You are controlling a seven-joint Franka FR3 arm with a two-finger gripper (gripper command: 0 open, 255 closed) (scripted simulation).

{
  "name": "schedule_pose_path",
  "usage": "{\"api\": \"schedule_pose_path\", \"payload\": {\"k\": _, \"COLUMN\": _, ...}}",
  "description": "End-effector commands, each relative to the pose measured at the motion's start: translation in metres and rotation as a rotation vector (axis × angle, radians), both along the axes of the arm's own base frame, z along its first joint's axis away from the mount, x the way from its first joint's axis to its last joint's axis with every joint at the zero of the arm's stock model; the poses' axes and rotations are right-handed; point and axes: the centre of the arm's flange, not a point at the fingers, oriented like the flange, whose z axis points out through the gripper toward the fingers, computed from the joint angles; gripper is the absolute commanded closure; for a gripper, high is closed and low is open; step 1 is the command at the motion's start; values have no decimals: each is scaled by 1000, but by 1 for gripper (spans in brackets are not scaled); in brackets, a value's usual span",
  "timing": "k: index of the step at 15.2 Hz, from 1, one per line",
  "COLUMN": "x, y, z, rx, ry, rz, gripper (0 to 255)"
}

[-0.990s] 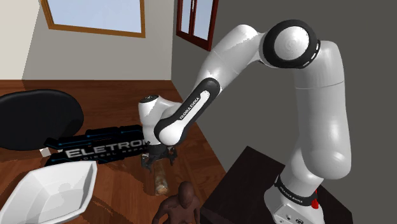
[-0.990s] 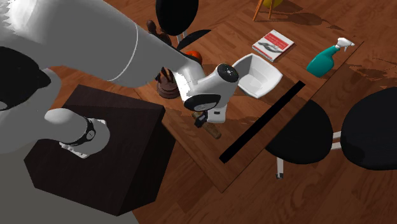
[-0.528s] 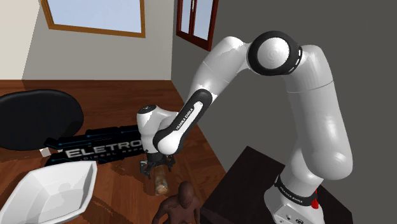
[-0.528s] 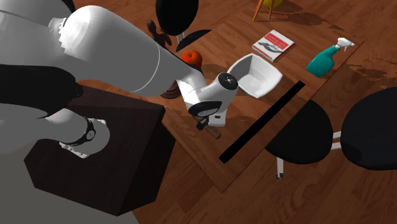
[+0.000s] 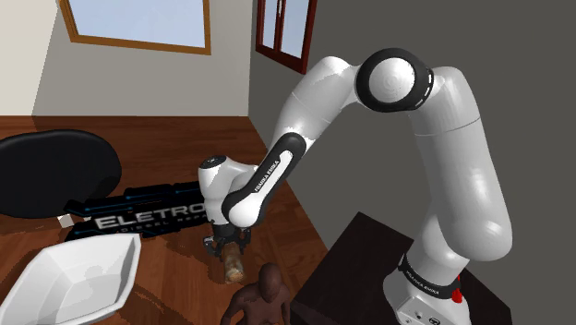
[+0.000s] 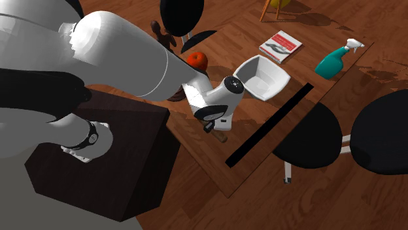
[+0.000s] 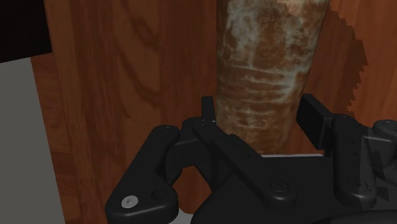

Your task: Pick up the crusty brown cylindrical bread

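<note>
Arm (image 5: 443,138) folded lower over the last second: elbow joint dropped and the wrist went down toward the worktop (image 6: 301,72). Most of the travel was in the first half second, only a small settle after that.

Worktop layout unchanged. In the shoulder view the white bowl (image 5: 69,277) sat at lower left, the long black bar (image 5: 138,210) with lettering behind it, and the dark figurine (image 5: 263,295) at the bottom edge.

Bread (image 5: 234,268) lay flat on the bare wood, between the black bar and the figurine and close to the figurine. It was in the same spot as a second ago, so nothing has disturbed it. Crust mottled brown, roughly cylindrical, slightly tapered.

Tool (image 5: 227,242) had come down from above the bread and sat over the end nearer the black bar. In the wrist view the bread (image 7: 267,70) ran straight out from between the fingers (image 7: 316,114). One finger was at each flank, and a sliver of gap showed on at least one side. So the tool (image 7: 261,111) was not yet clamped, with its fingers apart and straddling the bread.

My read: approach done, alignment across the narrow axis looked good. Next would be close, then lift. The risk is that the grasp sits near one end, so the loaf may pivot or droop once it is off the wood.
</note>
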Motion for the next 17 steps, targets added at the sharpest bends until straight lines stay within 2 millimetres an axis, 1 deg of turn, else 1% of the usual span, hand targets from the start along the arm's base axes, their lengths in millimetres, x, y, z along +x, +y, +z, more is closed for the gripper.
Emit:
{"api": "schedule_pose_path", "payload": {"k": 1, "x": 0, "y": 0, "z": 0, "rx": 0, "ry": 0, "rz": 0, "gripper": 255}}
{"api": "schedule_pose_path", "payload": {"k": 5, "x": 0, "y": 0, "z": 0, "rx": 0, "ry": 0, "rz": 0, "gripper": 255}}
{"api": "schedule_pose_path", "payload": {"k": 17, "x": 0, "y": 0, "z": 63, "rx": 0, "ry": 0, "rz": 0, "gripper": 255}}
